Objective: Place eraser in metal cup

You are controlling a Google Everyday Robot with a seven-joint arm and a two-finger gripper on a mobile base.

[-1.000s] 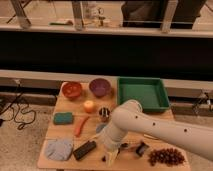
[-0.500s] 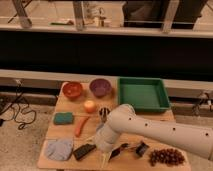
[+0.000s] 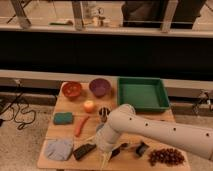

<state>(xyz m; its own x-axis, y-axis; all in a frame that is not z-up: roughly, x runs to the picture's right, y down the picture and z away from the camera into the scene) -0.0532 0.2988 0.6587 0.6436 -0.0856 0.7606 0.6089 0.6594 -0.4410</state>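
At the desk's (image 3: 50,131) near edge, the eraser (image 3: 84,150) lies flat between a grey cloth (image 3: 59,148) on its left and the white arm (image 3: 150,129). The tool (image 3: 127,148) sits low just right of the eraser, released and holding nothing, with grapes (image 3: 166,156) beyond it. Mid-desk are a teal sponge (image 3: 63,118), a carrot (image 3: 81,125), the metal cup (image 3: 104,112) standing upright and an orange ball (image 3: 89,105). Farthest are an orange bowl (image 3: 72,89), a purple bowl (image 3: 99,87) and a green tray (image 3: 142,93)
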